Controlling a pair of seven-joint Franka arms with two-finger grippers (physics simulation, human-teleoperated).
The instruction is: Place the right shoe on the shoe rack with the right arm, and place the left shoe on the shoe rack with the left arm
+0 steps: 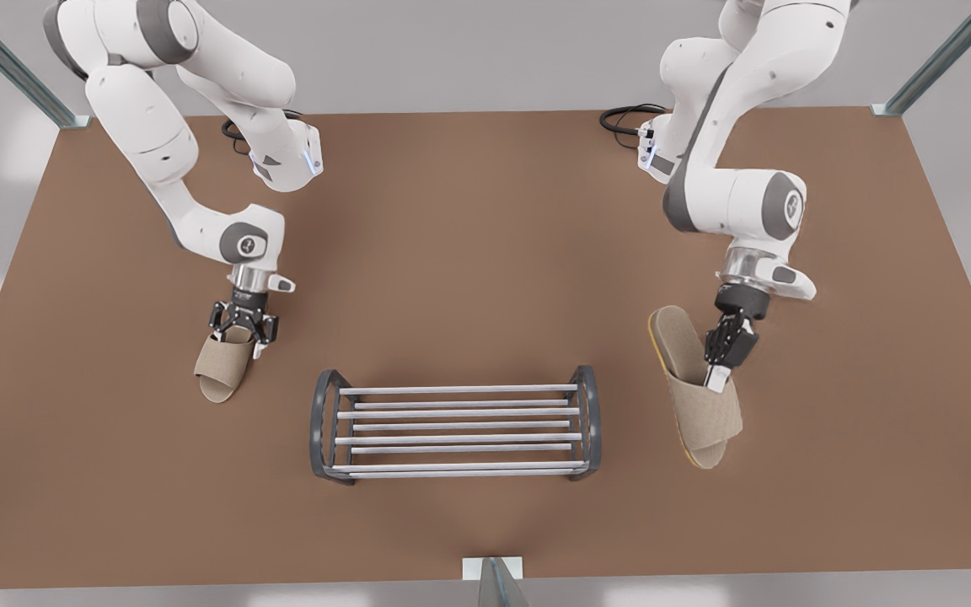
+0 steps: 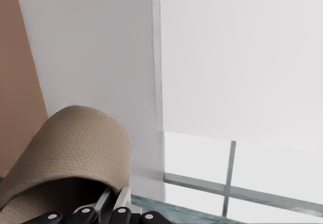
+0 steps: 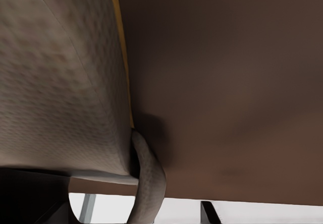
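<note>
Left gripper is hanging over the table on the front view's left, just left of and behind the rack. Its jaws are pinching the strap of the left shoe. The shoe is dangling below the fingers with its open toe end pointing down toward the table. I cannot tell whether it is touching the table. In the left wrist view the tan strap is arching right above the black fingers, with the brown table edge and a pale wall behind.

Right gripper is sitting on the front view's right, beside the rack's right end frame but apart from it. Its jaws are clamping the strap edge of the right shoe. That shoe is tilting on its side, heel toward the arm bases, toe toward the camera, with a yellow sole edge showing along its left side. In the right wrist view the shoe's woven sole is looming close, the yellow edge is running beside it, and the strap is curling under, with the table just behind. I cannot tell whether it is in contact with the table.

The rack is standing in the middle near the front edge of the table, between the two shoes, with its silver bars bare. Neither shoe is touching it.
</note>
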